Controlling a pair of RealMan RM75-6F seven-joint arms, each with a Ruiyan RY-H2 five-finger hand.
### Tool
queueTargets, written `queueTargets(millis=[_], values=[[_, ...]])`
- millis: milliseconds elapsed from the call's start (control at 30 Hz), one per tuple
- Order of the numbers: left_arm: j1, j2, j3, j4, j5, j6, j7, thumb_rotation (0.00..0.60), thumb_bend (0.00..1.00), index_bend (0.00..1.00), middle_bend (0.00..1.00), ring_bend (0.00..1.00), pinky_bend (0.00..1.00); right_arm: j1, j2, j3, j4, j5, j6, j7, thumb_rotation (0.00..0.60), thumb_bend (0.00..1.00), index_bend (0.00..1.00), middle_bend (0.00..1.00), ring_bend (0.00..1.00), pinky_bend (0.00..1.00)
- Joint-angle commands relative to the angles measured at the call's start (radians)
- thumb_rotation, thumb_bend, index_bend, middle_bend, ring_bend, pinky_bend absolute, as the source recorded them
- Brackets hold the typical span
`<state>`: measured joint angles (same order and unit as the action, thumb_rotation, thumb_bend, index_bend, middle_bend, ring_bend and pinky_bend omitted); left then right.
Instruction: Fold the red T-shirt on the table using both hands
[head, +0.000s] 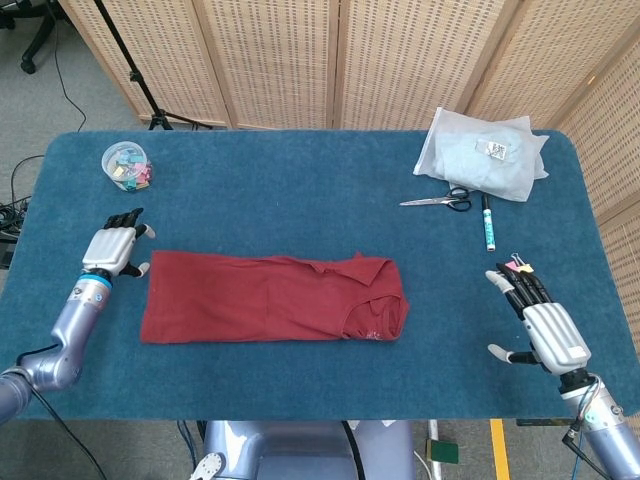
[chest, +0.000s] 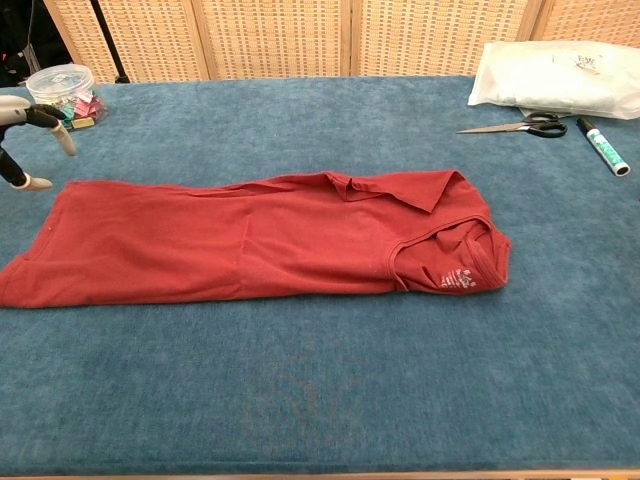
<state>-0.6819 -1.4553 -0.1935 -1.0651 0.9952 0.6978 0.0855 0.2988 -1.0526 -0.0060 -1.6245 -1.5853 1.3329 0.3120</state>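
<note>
1. One red T-shirt (head: 272, 298), folded into a long strip, lies mid-table (head: 300, 390) nearer the front edge, collar end to the right.
2. Left hand (head: 113, 248) sits just off the shirt's back-left corner, fingers apart, holding nothing.
3. Right hand (head: 540, 322) is by the front-right corner, fingers spread, well away from the shirt.
4. Back-right corner: one white bag (head: 484, 152), one pair of scissors (head: 438, 201), one marker (head: 488, 223). Back-left: one tub of clips (head: 127, 166).
</note>
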Motion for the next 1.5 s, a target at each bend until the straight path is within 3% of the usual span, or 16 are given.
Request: queueTargets(millis=[33, 367, 1000, 1300, 1500], values=[[-0.028, -0.042, -0.001, 0.051, -0.029, -0.042, 0.022, 0.6, 0.3, 0.35, 0.0, 0.0, 0.0, 0.0, -0.002, 0.001, 0.002, 0.0, -0.003, -0.002, 0.6, 0.0, 0.0, 0.0, 0.0, 0.0], [-0.038, -0.086, 0.014, 0.089, -0.043, -0.065, 0.033, 0.6, 0.3, 0.4, 0.0, 0.0, 0.0, -0.002, 0.001, 0.005, 0.002, -0.005, -0.008, 0.009, 0.6, 0.0, 0.0, 0.0, 0.0, 0.0], [-0.003, -0.09, 0.03, 0.057, 0.014, -0.023, -0.025, 0.6, 0.31, 0.58, 0.0, 0.0, 0.0, -0.007, 0.011, 0.009, -0.008, -0.016, -0.013, 0.028, 0.6, 0.0, 0.0, 0.0, 0.0, 0.0], [0.002, -0.107, 0.024, 0.074, 0.029, -0.005, -0.042, 0.6, 0.4, 0.66, 0.0, 0.0, 0.0, -0.009, 0.014, 0.009, -0.009, -0.021, -0.014, 0.033, 0.6, 0.0, 0.0, 0.0, 0.0, 0.0], [0.007, -0.106, 0.02, 0.077, 0.043, 0.012, -0.054, 0.6, 0.56, 0.71, 0.0, 0.0, 0.0, -0.009, 0.015, 0.01, -0.01, -0.023, -0.016, 0.034, 0.6, 0.0, 0.0, 0.0, 0.0, 0.0]])
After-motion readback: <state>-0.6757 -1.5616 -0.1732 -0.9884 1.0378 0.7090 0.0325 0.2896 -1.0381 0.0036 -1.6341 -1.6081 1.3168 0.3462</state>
